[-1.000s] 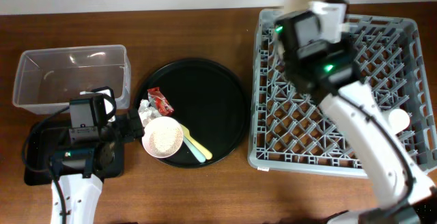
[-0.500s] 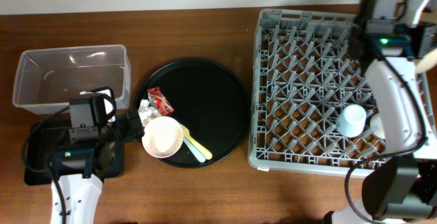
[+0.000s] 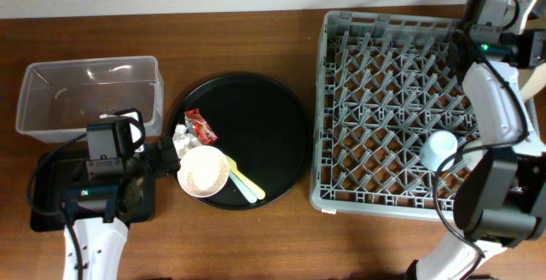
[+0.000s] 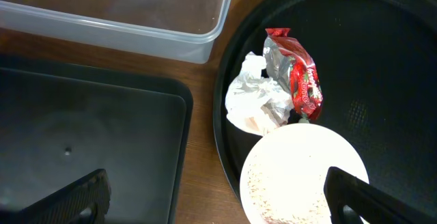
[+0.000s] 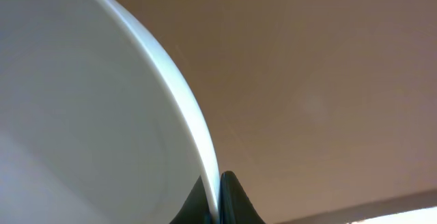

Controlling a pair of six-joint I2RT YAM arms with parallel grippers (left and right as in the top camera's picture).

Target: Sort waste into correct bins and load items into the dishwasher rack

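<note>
My left gripper (image 3: 162, 160) is open and empty, well above the gap between the shallow black tray (image 3: 51, 196) and the round tray; its fingers also show wide apart in the left wrist view (image 4: 218, 198). Ahead of it lie the red wrapper (image 4: 298, 80), the white napkin (image 4: 254, 101) and the white bowl (image 4: 304, 176) holding rice-like grains. Yellow and mint utensils (image 3: 247, 186) lie beside that bowl. My right gripper (image 5: 218, 198) is shut on the rim of the cream bowl (image 5: 82, 115), past the grey rack's (image 3: 375, 101) right edge. A light blue cup (image 3: 439, 148) sits in the rack. The white cup is hidden.
The clear tub (image 3: 90, 96) stands at the back left, behind the shallow black tray. The large round black tray (image 3: 264, 118) lies between the bins and the rack. My right arm (image 3: 495, 101) stretches along the rack's right side.
My right arm has swung from the rack's back left corner to its far right edge, carrying the cream bowl. The light blue cup has come into view. The left arm has not moved.
</note>
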